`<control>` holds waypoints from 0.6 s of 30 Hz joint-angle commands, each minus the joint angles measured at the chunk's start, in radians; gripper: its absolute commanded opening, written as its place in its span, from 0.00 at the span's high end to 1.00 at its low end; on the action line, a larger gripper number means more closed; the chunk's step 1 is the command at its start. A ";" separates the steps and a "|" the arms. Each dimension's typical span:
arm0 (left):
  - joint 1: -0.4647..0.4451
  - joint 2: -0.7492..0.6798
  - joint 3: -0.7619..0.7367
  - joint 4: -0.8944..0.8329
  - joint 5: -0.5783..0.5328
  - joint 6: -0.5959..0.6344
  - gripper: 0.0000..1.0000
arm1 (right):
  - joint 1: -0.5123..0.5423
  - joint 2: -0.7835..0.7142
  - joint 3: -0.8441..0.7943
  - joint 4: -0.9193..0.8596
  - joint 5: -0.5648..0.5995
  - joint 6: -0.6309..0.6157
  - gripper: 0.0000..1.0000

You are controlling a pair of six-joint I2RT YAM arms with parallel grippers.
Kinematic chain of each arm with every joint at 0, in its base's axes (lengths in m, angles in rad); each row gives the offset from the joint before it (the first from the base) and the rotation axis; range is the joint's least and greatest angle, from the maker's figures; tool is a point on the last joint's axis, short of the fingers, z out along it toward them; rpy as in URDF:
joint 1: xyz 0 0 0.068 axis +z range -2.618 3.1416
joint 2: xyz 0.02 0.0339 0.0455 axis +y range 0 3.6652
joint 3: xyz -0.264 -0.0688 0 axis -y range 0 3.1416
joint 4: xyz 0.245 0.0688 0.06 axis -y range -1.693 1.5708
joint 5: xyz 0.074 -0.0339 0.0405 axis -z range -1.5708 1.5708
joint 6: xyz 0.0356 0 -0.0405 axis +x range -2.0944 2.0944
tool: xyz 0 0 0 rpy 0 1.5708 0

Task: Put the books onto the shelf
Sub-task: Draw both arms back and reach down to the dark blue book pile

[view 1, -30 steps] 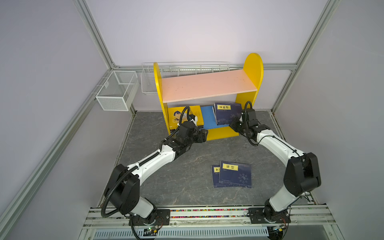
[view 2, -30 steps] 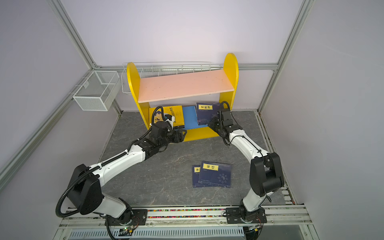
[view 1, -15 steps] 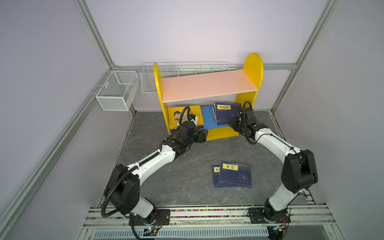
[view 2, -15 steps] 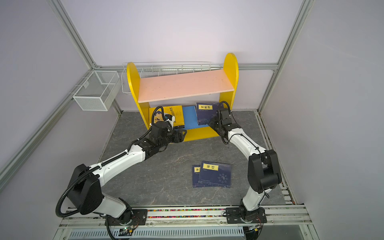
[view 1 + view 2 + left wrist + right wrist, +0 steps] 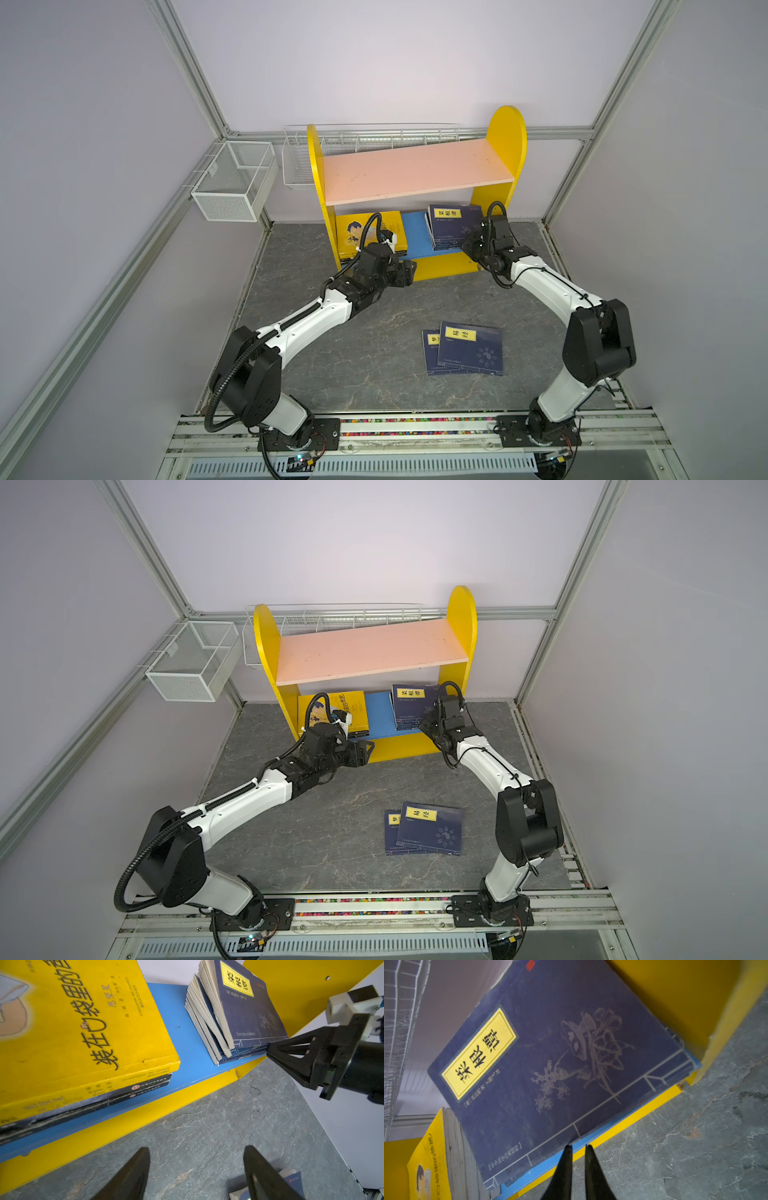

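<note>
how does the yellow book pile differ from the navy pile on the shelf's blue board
The yellow pile sits at the blue board's left end in both top views, the navy pile at its right. The yellow pile's top cover shows a cartoon boy; the navy pile's, a yellow title label. Both lie cover-up.

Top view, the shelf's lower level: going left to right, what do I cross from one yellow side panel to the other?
In order: left yellow side panel → yellow books → bare strip of the blue lower board → navy books → right yellow side panel.
</note>
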 commanded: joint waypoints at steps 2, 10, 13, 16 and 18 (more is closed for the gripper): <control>-0.003 0.049 0.028 -0.028 0.054 0.054 0.29 | -0.005 -0.117 -0.082 -0.081 -0.012 -0.056 0.76; -0.112 0.173 0.088 -0.116 0.148 0.286 0.29 | -0.004 -0.415 -0.319 -0.487 -0.110 -0.358 0.55; -0.155 0.232 0.120 -0.153 0.166 0.348 0.28 | -0.007 -0.527 -0.419 -0.622 -0.155 -0.382 0.35; -0.174 0.279 0.140 -0.178 0.185 0.383 0.27 | -0.007 -0.598 -0.518 -0.708 -0.190 -0.371 0.17; -0.182 0.306 0.146 -0.190 0.209 0.400 0.27 | -0.006 -0.622 -0.577 -0.733 -0.209 -0.363 0.13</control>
